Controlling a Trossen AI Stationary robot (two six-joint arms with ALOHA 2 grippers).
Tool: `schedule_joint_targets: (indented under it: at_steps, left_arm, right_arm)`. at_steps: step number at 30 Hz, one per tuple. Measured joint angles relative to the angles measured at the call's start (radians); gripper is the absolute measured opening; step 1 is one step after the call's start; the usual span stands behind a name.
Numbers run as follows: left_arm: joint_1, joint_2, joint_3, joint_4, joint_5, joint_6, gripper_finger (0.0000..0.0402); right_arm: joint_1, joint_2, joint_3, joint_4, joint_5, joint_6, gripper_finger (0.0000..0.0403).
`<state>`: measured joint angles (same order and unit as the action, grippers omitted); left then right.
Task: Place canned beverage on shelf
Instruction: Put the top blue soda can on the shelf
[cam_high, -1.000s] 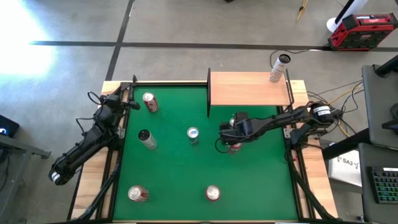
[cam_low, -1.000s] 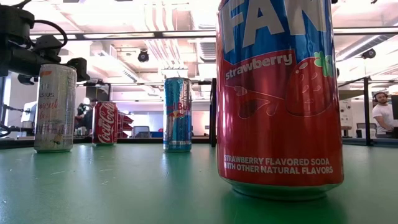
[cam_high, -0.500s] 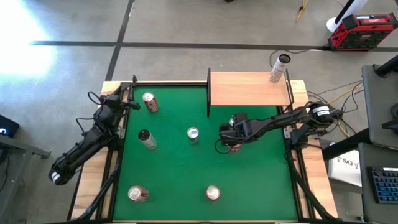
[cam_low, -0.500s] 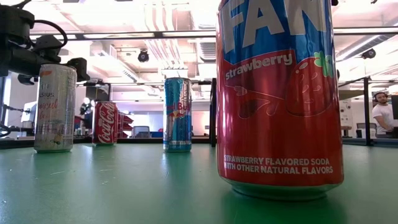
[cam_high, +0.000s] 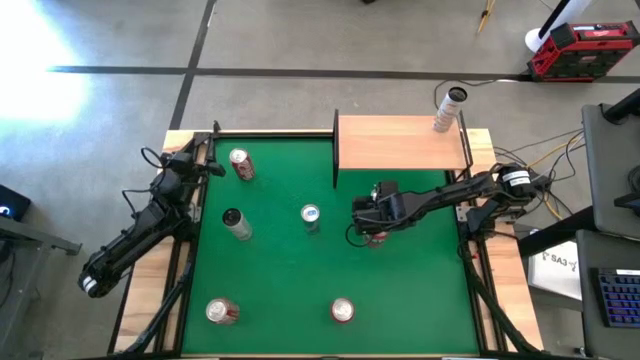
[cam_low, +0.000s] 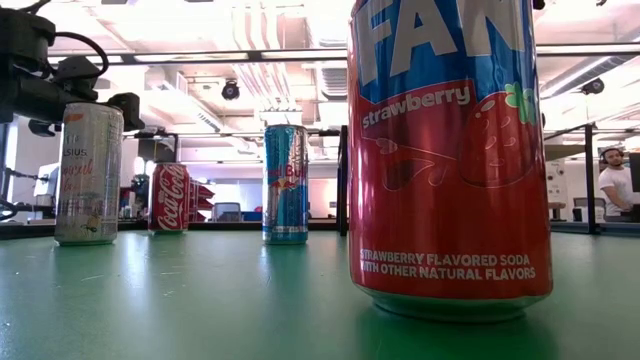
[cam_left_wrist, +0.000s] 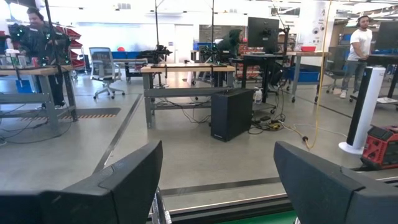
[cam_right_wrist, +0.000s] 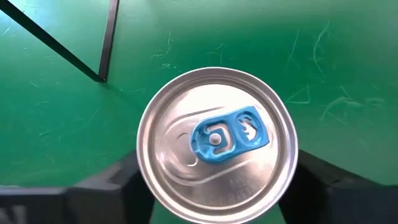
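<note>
A can with a silver top and blue tab (cam_right_wrist: 216, 142) stands upright on the green table (cam_high: 280, 270), just in front of the shelf (cam_high: 400, 143), a tan board on a dark frame. My right gripper (cam_high: 373, 230) reaches down over this can (cam_high: 376, 238) and is shut on it. A slim can (cam_high: 448, 110) stands on the shelf's far right corner. My left gripper (cam_high: 207, 165) waits at the table's far left corner, open and level, with nothing between its fingers (cam_left_wrist: 124, 183). My right gripper pinches the can between its two fingers (cam_right_wrist: 102, 186), one on each opposite side of the wall just under the top rim (cam_right_wrist: 140, 177). It comes slanting down from above, from the table's right side. The can stands upright with its base on the table.
Several more cans stand on the table: a red one (cam_high: 241, 163) far left, a slim one (cam_high: 236, 224), a blue one (cam_high: 310, 216), and two near the front edge (cam_high: 221, 312) (cam_high: 343, 310). The shelf's dark frame leg (cam_right_wrist: 107, 43) is close behind the held can.
</note>
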<state>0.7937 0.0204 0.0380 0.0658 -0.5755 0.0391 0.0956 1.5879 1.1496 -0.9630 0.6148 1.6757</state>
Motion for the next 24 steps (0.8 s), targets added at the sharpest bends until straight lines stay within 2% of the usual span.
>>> schedule_joint_targets:
  at_steps: [1,11,24]
  left_arm:
    - [0.0,0.0,0.0,0.0,0.0,0.0,0.0293]
    - [0.0,0.0,0.0,0.0,0.0,0.0,0.0293]
    - [0.0,0.0,0.0,0.0,0.0,0.0,0.0293]
  right_arm:
    - [0.0,0.0,0.0,0.0,0.003,0.0,0.022]
    - [0.007,-0.004,0.042,-0.038,-0.031,0.015,0.022]
    - [0.06,-0.009,0.36,-0.461,-0.014,0.08,0.022]
